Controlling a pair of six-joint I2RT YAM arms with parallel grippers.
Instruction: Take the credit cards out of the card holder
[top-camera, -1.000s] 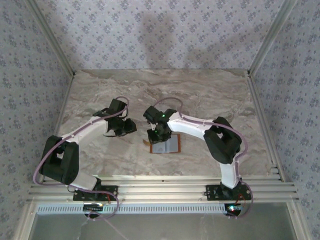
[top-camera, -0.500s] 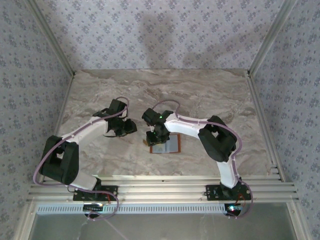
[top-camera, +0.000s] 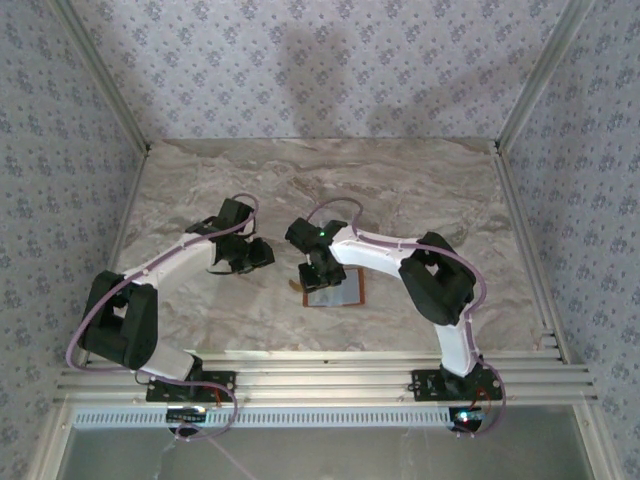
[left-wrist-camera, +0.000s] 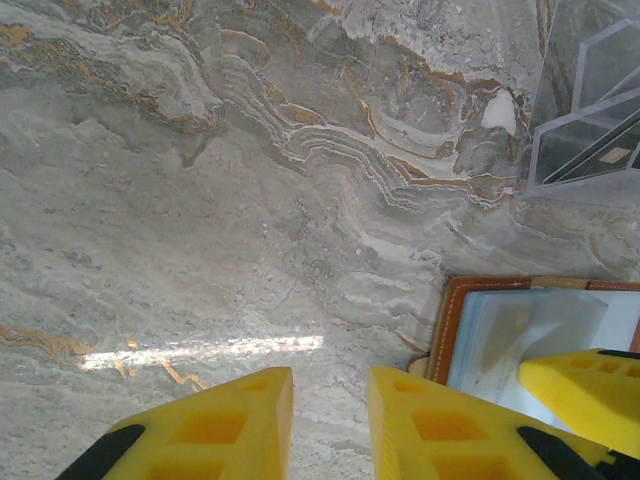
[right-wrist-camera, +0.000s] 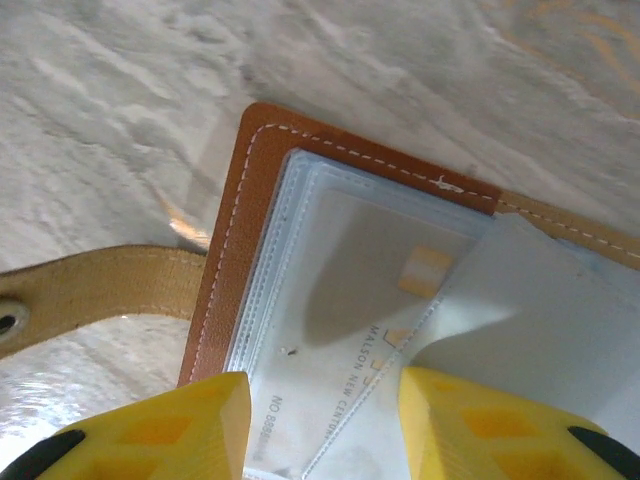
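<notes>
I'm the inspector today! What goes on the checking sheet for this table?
Surface: marble table, no spills seen.
Job's things: wallet lies open, strap out; a card sits in its clear sleeve.
Clutter: clear card-like pieces beyond the wallet; cannot tell what they are.
Hands: left hand slightly open, empty, beside the wallet; right hand open over the sleeve.
Cables: purple cables along both arms, none on the wallet.
Surroundings: patterned walls, metal rails.

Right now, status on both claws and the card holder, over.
Left claw parted, empty. Right claw open over open card holder. Card inside clear sleeve. Strap lies alongside.
</notes>
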